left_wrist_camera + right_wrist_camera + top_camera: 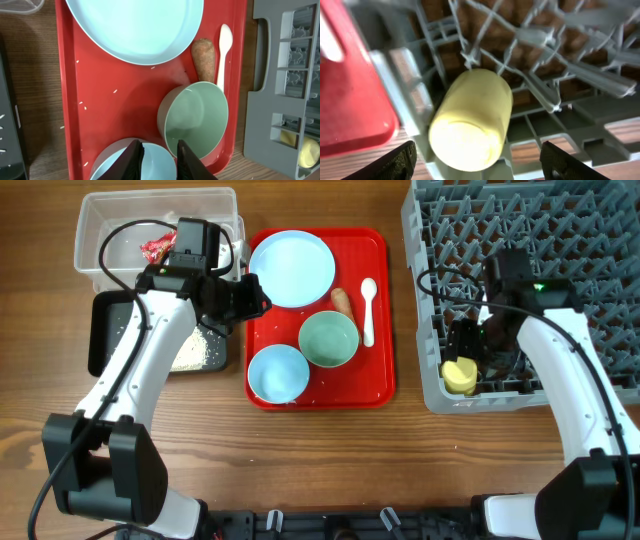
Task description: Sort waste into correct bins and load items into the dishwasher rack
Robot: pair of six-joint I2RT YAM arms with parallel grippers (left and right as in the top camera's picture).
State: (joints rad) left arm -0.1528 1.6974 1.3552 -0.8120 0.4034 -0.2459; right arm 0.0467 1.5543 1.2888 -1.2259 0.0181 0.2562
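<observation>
Overhead looks straight down on all — left wrist close above the red tray (125, 100), right wrist nearer, at the rack (600, 110) corner.

yellow cup (470, 120) upside down in grey rack (600, 230) | red wrapper (155, 248) in clear bin (95, 230)

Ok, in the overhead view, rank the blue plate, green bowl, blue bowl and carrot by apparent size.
1. blue plate, clearly largest.
2. green bowl and blue bowl: they look about alike, so not ranked against each other.
3. carrot, smallest.
</observation>
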